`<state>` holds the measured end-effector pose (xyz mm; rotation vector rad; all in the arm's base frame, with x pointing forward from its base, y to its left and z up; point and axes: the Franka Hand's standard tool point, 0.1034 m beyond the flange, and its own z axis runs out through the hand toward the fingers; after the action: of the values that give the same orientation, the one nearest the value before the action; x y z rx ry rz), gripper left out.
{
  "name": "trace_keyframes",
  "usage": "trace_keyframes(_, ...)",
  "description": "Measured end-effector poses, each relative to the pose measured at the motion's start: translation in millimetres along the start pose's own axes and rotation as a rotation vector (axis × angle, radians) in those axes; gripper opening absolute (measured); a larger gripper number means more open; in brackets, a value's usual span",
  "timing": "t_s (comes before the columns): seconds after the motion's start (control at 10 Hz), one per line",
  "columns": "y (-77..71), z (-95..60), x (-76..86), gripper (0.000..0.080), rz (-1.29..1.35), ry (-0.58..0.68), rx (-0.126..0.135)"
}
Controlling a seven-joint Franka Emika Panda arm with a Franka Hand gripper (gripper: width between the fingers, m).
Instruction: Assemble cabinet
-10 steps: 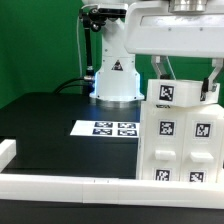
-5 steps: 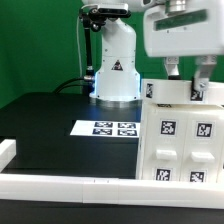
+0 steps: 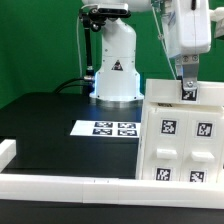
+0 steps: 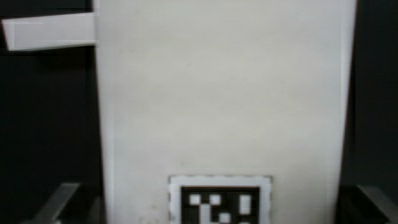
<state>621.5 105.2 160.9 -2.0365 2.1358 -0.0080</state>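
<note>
Wrist view, gripper (image 4: 217,203) spread wide, one finger (image 4: 61,203) each side of the white top piece on the cabinet (image 4: 222,95), gripping it

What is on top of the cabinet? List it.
The hand sits at the cabinet's top edge, fingers straddling a separate white top piece in the wrist view. That piece lies on the cabinet. The fingers grip it.

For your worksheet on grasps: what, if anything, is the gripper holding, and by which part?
The gripper holds the separate white top piece on the cabinet, by its two long sides.

One cabinet (image 3: 180,135), one marker board (image 3: 105,128), one rail (image 3: 70,185).
</note>
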Motion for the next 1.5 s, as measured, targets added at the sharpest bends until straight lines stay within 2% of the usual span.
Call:
trace_keyframes(0.1, 0.3, 0.3, -0.7, 0.0625, -0.01, 0.0, -0.001)
trace_keyframes(0.2, 0.4, 0.3, -0.8, 0.0642, -0.026, 0.0, -0.002)
trace_keyframes(0.4, -2.0, -10.0, -1.4, 0.0648, -0.201, -0.024, -0.057)
trace_keyframes(0.6, -3.1, -19.0, -10.7, 0.0649, -0.452, -0.05, -0.101)
trace_keyframes(1.0, -2.4, -17.3, -12.6, 0.0649, -0.754, -0.065, -0.095)
trace_keyframes(1.2, -0.8, -17.2, -12.0, 0.0649, -1.115, -0.055, -0.129)
trace_keyframes(1.3, -3.7, -15.9, -12.6, 0.0649, -1.322, -0.063, -0.136)
trace_keyframes(1.5, -3.0, -10.2, -18.8, 0.0649, -1.553, -0.078, -0.182)
